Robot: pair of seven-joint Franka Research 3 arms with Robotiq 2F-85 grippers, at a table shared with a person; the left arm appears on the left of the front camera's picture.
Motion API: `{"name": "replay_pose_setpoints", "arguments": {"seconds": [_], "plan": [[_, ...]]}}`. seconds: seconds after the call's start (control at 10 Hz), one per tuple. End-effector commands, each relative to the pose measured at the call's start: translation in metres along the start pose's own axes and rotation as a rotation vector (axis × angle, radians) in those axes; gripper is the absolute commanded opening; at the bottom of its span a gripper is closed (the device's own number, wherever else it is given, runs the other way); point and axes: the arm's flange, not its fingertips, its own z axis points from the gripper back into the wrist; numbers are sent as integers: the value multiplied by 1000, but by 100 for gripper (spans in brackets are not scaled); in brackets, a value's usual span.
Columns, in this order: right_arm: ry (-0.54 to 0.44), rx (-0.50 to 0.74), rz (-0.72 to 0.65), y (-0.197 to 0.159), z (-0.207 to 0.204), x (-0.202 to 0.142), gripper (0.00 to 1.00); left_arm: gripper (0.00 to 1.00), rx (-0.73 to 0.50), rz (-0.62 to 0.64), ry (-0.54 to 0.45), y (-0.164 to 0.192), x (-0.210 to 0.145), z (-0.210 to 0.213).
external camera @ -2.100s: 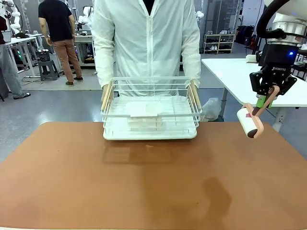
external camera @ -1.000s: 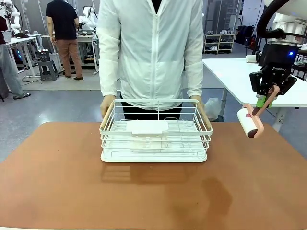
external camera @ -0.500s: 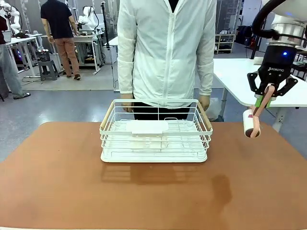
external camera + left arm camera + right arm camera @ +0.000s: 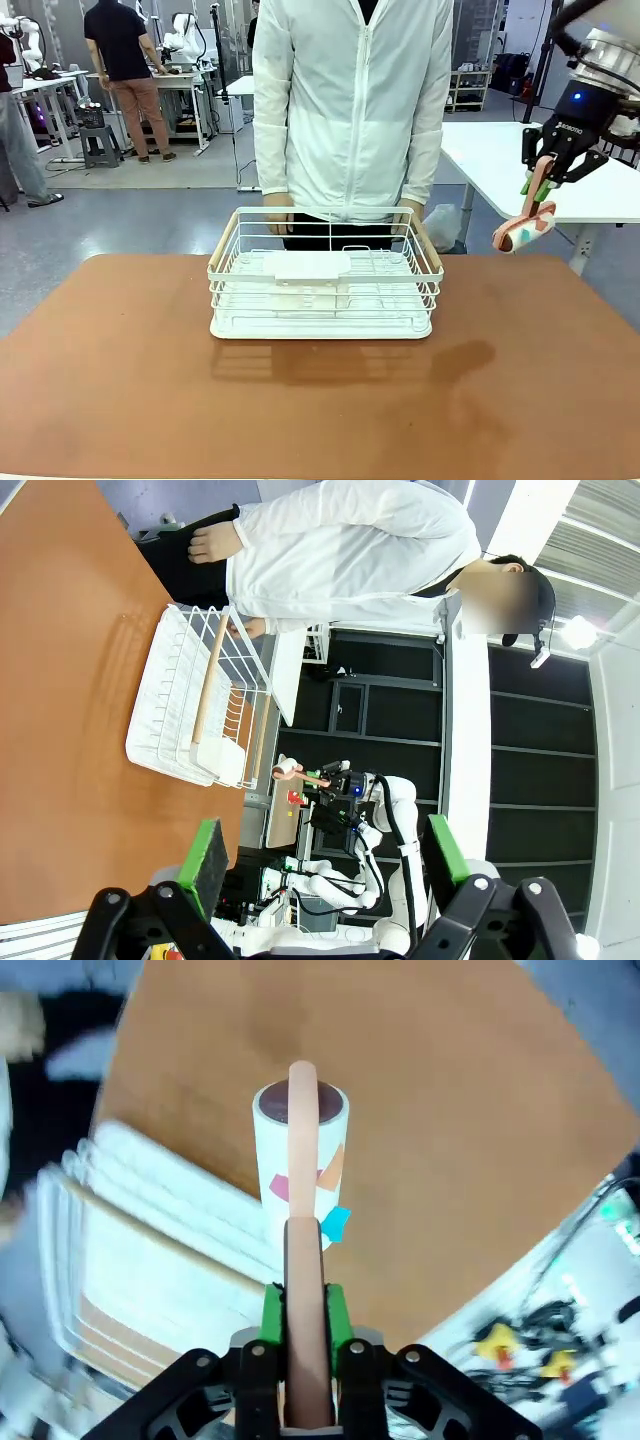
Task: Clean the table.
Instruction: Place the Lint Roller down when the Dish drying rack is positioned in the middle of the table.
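We hold a lint roller above the table's right edge.

Our right gripper [image 4: 540, 186], its body marked with small white lettering, clamps the pink handle of the lint roller [image 4: 522, 231], raised clear of the table [image 4: 330, 400]. The right wrist view shows coloured scraps stuck to the roll. Our left gripper [image 4: 325, 855] hangs with jaws apart, holding nothing. The white wire basket [image 4: 325, 275] sits mid-table, with the person's hands [image 4: 279, 213] at its far rim.

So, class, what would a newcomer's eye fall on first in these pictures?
First, the white wire basket sitting at the far middle of the reddish-brown table, with a person in a white jacket standing right behind it. Then the right gripper, raised at the right side and clamping the handle of a lint roller.
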Motion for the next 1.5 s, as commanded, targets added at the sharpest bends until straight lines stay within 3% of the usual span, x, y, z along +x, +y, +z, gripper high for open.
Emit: {"name": "replay_pose_setpoints", "arguments": {"seconds": [0.0, 0.3, 0.8, 1.4], "plan": [[-131, -27, -149, -5, -32, -16, 21, 100, -17, -8, 8, -1, 0, 3], [-151, 102, -251, 3, -72, 2, 21, 100, -17, -8, 8, -1, 0, 3], [-38, 270, -314, -13, -115, 28, 21, 100, -17, -8, 8, -1, 0, 3], [45, 242, -365, -25, -144, 43, 21, 100, -17, -8, 8, -1, 0, 3]]}}
